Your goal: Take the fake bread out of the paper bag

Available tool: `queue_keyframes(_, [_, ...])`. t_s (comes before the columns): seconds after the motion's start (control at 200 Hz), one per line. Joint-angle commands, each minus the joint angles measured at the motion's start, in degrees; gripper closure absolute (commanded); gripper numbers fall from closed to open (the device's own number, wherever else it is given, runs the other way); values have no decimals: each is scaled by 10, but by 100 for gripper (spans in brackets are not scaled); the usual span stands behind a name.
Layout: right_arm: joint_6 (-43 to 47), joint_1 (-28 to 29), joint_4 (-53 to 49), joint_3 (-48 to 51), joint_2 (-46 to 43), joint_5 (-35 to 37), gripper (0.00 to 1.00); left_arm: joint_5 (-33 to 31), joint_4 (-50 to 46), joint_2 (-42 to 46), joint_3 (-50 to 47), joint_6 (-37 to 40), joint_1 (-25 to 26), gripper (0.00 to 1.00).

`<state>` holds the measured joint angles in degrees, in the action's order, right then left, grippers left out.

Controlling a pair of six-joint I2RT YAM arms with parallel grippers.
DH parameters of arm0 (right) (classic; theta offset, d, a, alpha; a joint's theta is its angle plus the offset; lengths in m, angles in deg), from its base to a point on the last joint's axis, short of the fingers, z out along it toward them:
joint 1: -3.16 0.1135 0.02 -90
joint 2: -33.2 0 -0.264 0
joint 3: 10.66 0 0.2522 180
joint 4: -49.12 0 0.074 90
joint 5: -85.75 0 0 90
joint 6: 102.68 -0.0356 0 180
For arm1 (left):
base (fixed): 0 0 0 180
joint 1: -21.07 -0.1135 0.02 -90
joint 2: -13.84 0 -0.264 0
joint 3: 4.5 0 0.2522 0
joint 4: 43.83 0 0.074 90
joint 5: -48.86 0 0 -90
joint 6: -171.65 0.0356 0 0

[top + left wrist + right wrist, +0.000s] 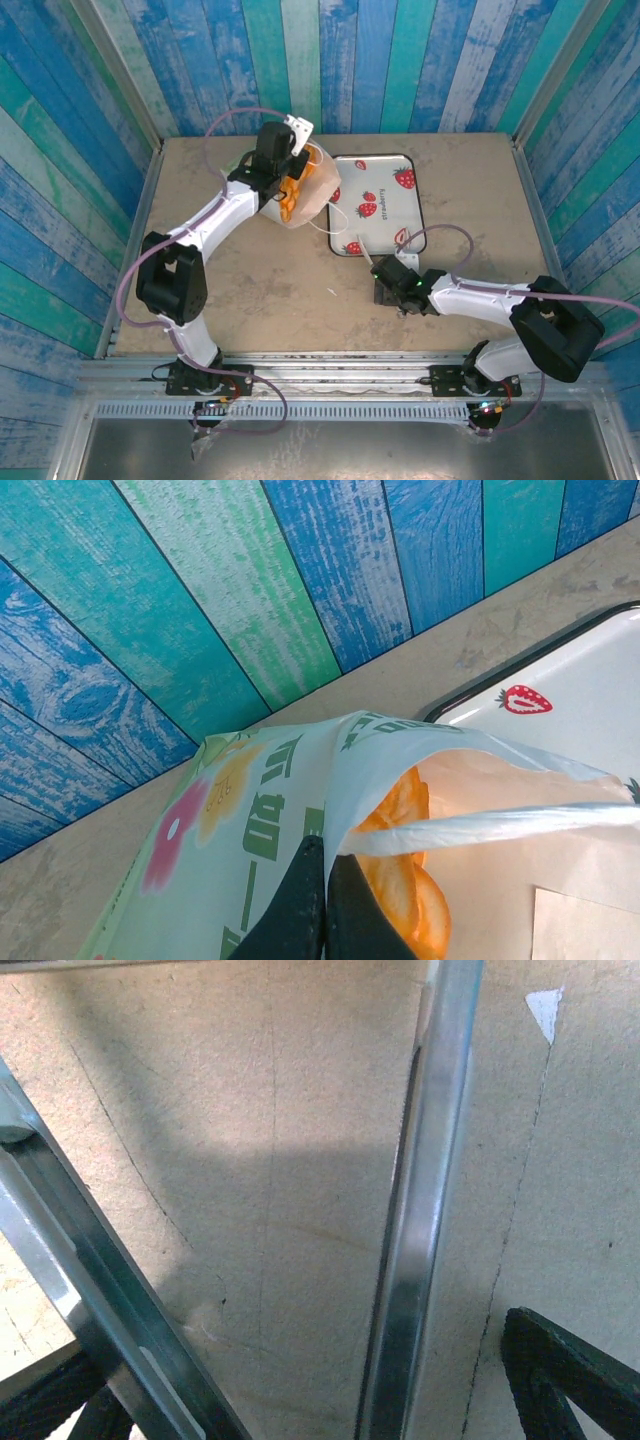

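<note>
1. The paper bag (313, 193) is just left of the strawberry-printed tray (383, 172), at the tray's far left corner, tilted with its mouth toward the tray.
2. The left gripper (322, 905) is closed, its black fingers (300, 900) pinching the bag's upper edge beside the green lettering.
3. Seen from the left wrist, the fake bread (405, 875) is golden-orange and lies inside the bag's open mouth, on the side facing the tray (585, 695).
4. A white strip of the bag crosses the mouth above the bread.
5. The right gripper (384, 272) is low over the table (260, 295), just off the tray's near edge.
6. From the right wrist, its fingers (570, 1375) stand wide apart, with two metal strips (420, 1210) between them. The right finger is clear of the nearer strip.
</note>
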<state>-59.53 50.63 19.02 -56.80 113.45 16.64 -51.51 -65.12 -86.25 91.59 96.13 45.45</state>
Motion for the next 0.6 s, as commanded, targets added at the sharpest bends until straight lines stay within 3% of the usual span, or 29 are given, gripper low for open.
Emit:
queue_keyframes(0.0, [2, 2, 22, 22, 11, -19, 10, 4, 35, 67, 1, -10, 2, 100])
queue_keyframes(0.16, [4, 4, 25, 27, 18, -18, 18, 4, 37, 72, -3, -15, 2, 100])
queue_keyframes(0.486, [24, 3, 10, 15, 7, -11, 55, 11, 43, 81, -16, -19, 2, 100])
queue_keyframes(0.596, [32, 3, -14, 1, -23, -7, 62, 15, 39, 85, -21, -19, 2, 100])
